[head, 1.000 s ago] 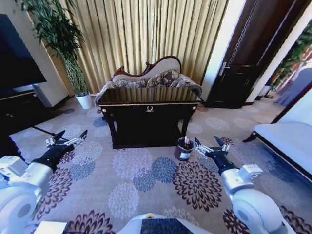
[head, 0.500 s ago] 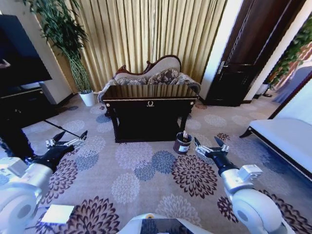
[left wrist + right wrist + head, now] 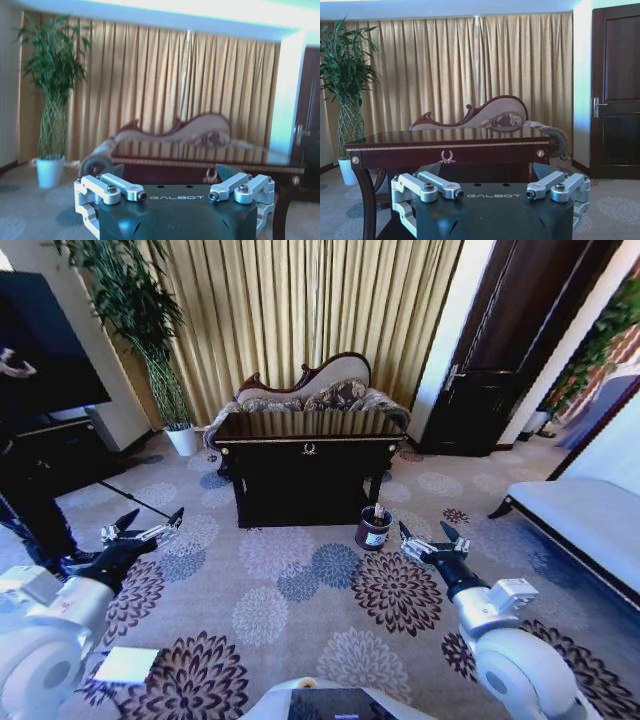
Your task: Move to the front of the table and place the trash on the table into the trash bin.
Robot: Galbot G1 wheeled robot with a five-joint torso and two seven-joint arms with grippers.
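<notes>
The dark glossy table [image 3: 305, 480] with gold trim and emblem stands ahead across the carpet, also seen in the right wrist view as table [image 3: 450, 146] and the left wrist view as table [image 3: 200, 167]. No trash can be seen on its top from here. The small dark trash bin [image 3: 374, 530] with a white label sits on the floor by the table's front right leg, something sticking out of it. My left gripper [image 3: 152, 519] [image 3: 170, 172] is held open low at the left. My right gripper [image 3: 425, 532] [image 3: 484, 172] is open just right of the bin, nothing in it.
A patterned sofa [image 3: 310, 395] stands behind the table against gold curtains. A plant in a white pot [image 3: 181, 441] is back left, a dark door [image 3: 490, 390] back right, a white bench [image 3: 580, 525] at the right. A person in dark clothes [image 3: 30, 510] stands far left. A white sheet [image 3: 128, 665] lies on the carpet.
The whole head view has shifted: table and bin look smaller and farther off, more carpet shows in front, and the person and white sheet have come into view. Both arms hold the same pose.
</notes>
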